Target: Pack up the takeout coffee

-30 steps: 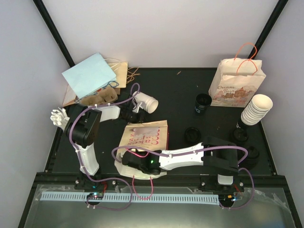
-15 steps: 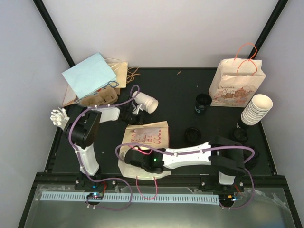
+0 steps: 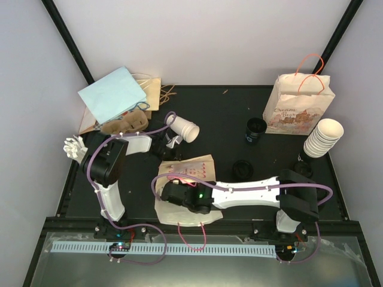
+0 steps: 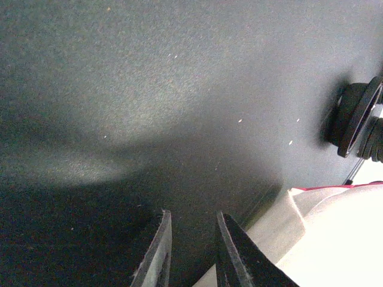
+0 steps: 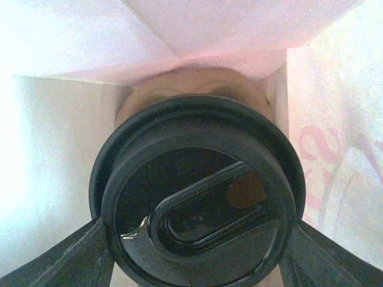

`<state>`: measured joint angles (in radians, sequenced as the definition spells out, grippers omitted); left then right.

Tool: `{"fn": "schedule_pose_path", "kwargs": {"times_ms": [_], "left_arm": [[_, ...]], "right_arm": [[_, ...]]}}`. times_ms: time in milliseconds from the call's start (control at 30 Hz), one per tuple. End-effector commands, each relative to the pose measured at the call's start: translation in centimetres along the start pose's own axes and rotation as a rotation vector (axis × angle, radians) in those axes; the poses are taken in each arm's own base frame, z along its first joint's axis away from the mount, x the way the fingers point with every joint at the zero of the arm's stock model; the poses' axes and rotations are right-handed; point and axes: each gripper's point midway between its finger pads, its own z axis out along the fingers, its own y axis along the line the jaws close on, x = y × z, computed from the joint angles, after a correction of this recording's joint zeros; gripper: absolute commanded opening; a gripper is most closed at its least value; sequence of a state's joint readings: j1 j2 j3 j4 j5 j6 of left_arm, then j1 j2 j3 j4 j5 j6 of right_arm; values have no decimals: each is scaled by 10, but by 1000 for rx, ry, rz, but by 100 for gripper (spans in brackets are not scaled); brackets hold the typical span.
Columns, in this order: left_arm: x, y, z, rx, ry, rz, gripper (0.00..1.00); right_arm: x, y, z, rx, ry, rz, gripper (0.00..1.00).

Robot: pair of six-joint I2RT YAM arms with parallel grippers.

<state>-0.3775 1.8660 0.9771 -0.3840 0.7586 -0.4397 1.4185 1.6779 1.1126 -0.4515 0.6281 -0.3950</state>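
This looks like a robotics lab test cell, not a café. A black table (image 3: pixel 221 113) stands inside plain white walls (image 3: pixel 203 42) and black frame posts (image 3: pixel 69 42). The left arm (image 3: pixel 108 170) and the right arm (image 3: pixel 251 192) are bolted at its near edge, with purple cables (image 3: pixel 311 185) and a white cable track (image 3: pixel 90 247). Café goods stand on the table: a printed paper bag (image 3: pixel 299 110) and a stack of paper cups (image 3: pixel 323 139).

Top looks down — wrists close, bag (image 3: pixel 187 170) perhaps shared.
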Motion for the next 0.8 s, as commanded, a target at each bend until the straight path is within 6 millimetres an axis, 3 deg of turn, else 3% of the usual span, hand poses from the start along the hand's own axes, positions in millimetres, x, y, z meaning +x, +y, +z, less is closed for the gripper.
{"fn": "schedule_pose_path", "kwargs": {"times_ms": [0, 267, 567, 633, 767], "left_arm": [[36, -9, -3, 6, 115, -56, 26], [29, -3, -13, -48, 84, -44, 54], [27, 6, -19, -87, 73, -39, 72], [27, 8, -20, -89, 73, -41, 74], [26, 7, -21, -85, 73, -40, 75]], "right_arm": [[36, -8, 7, -38, 132, 0, 50], [31, -9, -1, -113, 116, 31, 50], [27, -13, -7, -168, 92, 76, 52], [26, -14, -8, -173, 89, 79, 59], [25, -17, -9, -165, 83, 85, 81]]}}
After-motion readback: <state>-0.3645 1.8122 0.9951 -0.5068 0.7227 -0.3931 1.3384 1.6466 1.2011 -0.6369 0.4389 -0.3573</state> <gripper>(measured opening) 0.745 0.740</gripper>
